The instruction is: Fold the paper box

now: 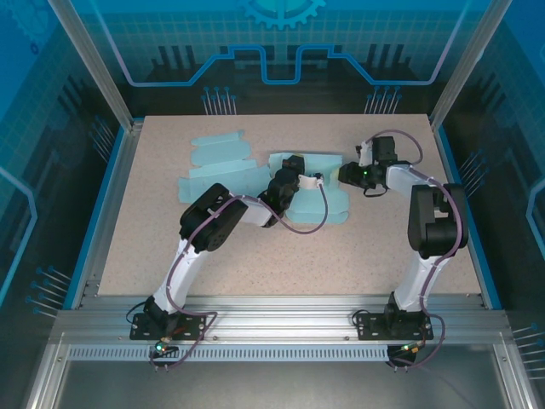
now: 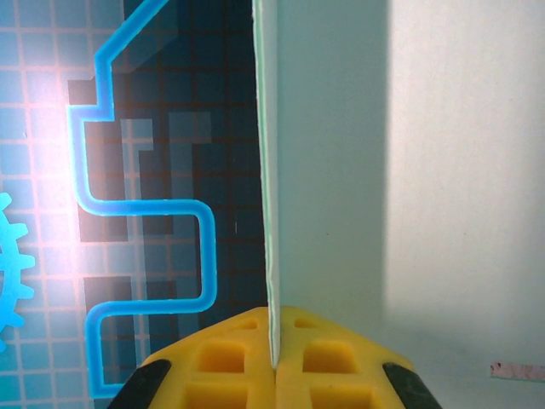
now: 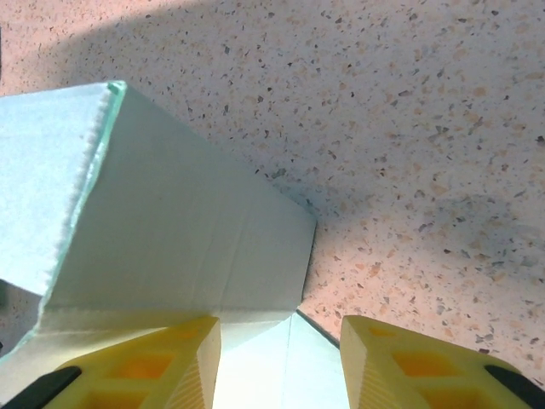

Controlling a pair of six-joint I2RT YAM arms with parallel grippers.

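A pale blue-green paper box (image 1: 217, 166) lies mostly flat and unfolded on a speckled worktop (image 1: 298, 264), towards the back and middle. Two robot arms reach over it from the near edge.

In the left wrist view, the left hand (image 2: 274, 341) has its yellow fingers (image 2: 221, 362) pressed together, pinching the thin edge of one paper panel. That panel stands upright in front of the camera.

In the right wrist view, the right hand (image 3: 279, 334) is spread, with a clear gap between its fingers. It sits low over the right end of the box, where a panel is creased up into a raised fold. Flat paper shows in the gap between the fingers, and bare worktop lies beyond the fold.
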